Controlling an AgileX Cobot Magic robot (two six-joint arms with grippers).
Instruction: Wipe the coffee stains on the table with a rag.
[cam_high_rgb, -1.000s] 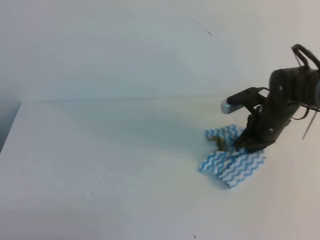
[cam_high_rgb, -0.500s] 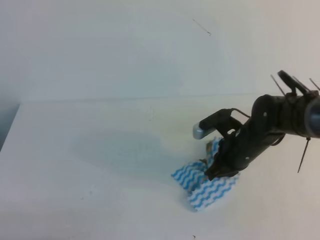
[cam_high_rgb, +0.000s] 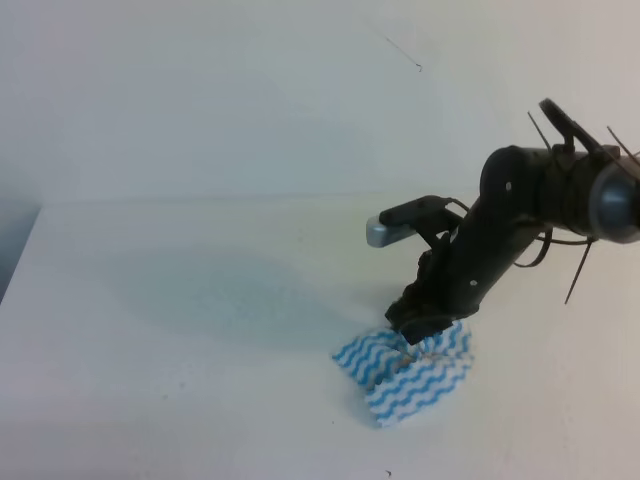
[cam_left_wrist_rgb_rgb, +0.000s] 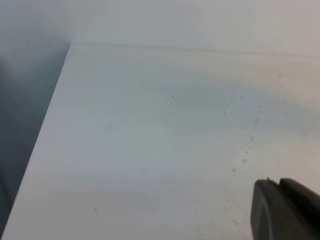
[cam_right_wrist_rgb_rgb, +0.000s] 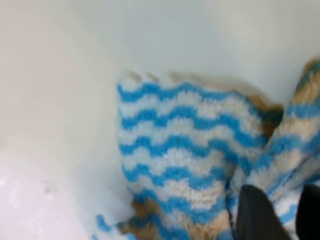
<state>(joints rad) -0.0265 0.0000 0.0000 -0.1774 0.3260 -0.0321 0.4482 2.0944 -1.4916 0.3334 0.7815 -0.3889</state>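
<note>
Left to centre of the high view: bare white table (cam_high_rgb: 200, 300), no coffee stain discernible. Lower centre-right: rag (cam_high_rgb: 405, 372), bunched and folded, blue zigzag stripes, tan-brown soiling in the wrist view (cam_right_wrist_rgb_rgb: 190, 165). Directly above, touching or just over the raised fold: right gripper (cam_high_rgb: 412, 328); opening width and hold not discernible, fingertips (cam_right_wrist_rgb_rgb: 257, 212) dark against the cloth at lower right. Judged thin, light, limp, absorbent, prone to crumple and slide; best pinched at the raised central fold. Left gripper (cam_left_wrist_rgb_rgb: 285, 210): lower right of its wrist view, state not discernible.
</note>
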